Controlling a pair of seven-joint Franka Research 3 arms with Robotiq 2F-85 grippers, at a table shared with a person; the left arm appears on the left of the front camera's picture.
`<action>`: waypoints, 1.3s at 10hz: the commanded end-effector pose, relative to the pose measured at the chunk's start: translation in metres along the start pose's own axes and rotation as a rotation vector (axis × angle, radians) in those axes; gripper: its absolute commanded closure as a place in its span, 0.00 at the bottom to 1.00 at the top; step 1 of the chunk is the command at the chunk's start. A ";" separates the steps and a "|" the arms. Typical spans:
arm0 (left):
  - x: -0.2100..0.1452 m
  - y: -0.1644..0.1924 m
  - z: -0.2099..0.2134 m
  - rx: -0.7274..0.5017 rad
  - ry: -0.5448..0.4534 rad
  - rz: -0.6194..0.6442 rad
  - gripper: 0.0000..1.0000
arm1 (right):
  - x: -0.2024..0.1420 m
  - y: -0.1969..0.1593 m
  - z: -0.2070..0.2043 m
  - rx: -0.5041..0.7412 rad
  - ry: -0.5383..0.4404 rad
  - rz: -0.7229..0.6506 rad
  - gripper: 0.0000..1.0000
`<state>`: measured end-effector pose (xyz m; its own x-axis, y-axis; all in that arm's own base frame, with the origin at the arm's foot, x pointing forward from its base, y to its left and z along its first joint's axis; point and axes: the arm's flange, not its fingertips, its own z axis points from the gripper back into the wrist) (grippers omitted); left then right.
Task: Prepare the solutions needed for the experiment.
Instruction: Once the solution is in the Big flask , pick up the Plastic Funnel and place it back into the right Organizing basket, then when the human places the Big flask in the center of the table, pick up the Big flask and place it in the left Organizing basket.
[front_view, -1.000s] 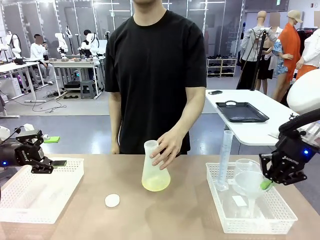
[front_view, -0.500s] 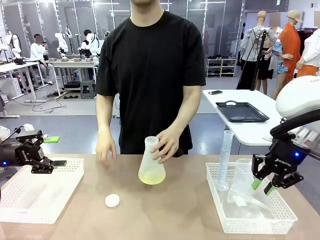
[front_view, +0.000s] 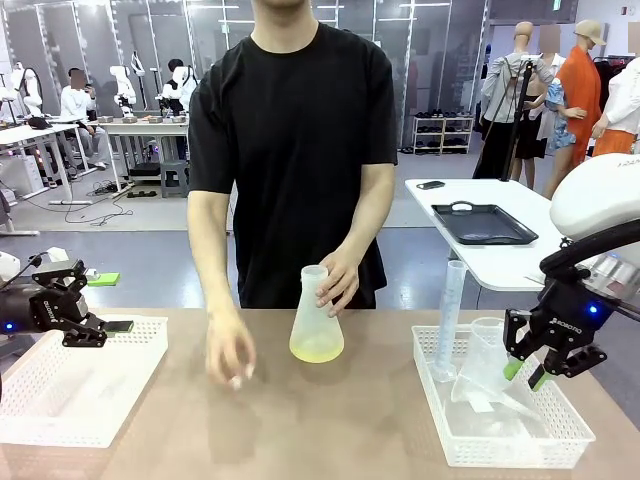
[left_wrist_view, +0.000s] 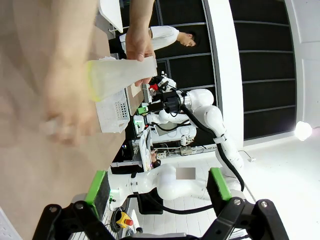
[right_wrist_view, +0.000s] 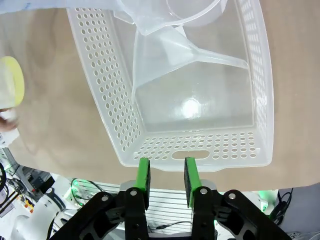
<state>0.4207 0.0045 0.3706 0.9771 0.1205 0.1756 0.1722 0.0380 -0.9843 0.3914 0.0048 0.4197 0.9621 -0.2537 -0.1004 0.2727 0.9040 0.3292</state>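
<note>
A person's hand (front_view: 340, 285) holds a frosted conical flask (front_view: 317, 318) by its neck, just above the middle of the table. The solutions (front_view: 316, 349) are a shallow pale yellow layer in its bottom. In the left wrist view the flask (left_wrist_view: 117, 75) looks sideways and large. My left gripper (front_view: 110, 303) hovers open over the left basket (front_view: 60, 420), its jaws (left_wrist_view: 159, 186) wide and empty. My right gripper (front_view: 525, 374) is open above the right basket (front_view: 505, 452), nothing between its pads (right_wrist_view: 144, 175). A clear funnel (right_wrist_view: 190, 55) lies in that basket below it.
The person's other hand (front_view: 232, 355) is blurred low over the table left of the flask. The right basket also holds a tall graduated cylinder (front_view: 449, 318) and a beaker (front_view: 487, 333). A white side table with a black tray (front_view: 483, 224) stands at the far right.
My right gripper has opened off the funnel; the funnel now lies in the basket. The person shifted the flask and brought the other hand down onto the white cap.
</note>
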 end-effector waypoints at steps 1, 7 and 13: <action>0.000 -0.001 0.000 -0.001 0.000 -0.005 0.00 | -0.002 0.001 0.002 0.004 0.003 0.001 0.63; 0.000 -0.001 0.000 -0.001 0.000 -0.005 0.00 | -0.019 0.003 0.008 0.081 -0.040 0.039 0.63; 0.000 -0.001 0.000 -0.001 0.000 -0.005 0.00 | -0.026 -0.002 0.054 0.623 0.083 0.097 0.63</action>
<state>0.4207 0.0045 0.3706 0.9771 0.1204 0.1756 0.1722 0.0380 -0.9843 0.3603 -0.0028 0.4749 0.9796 -0.1902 -0.0651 0.1733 0.6348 0.7530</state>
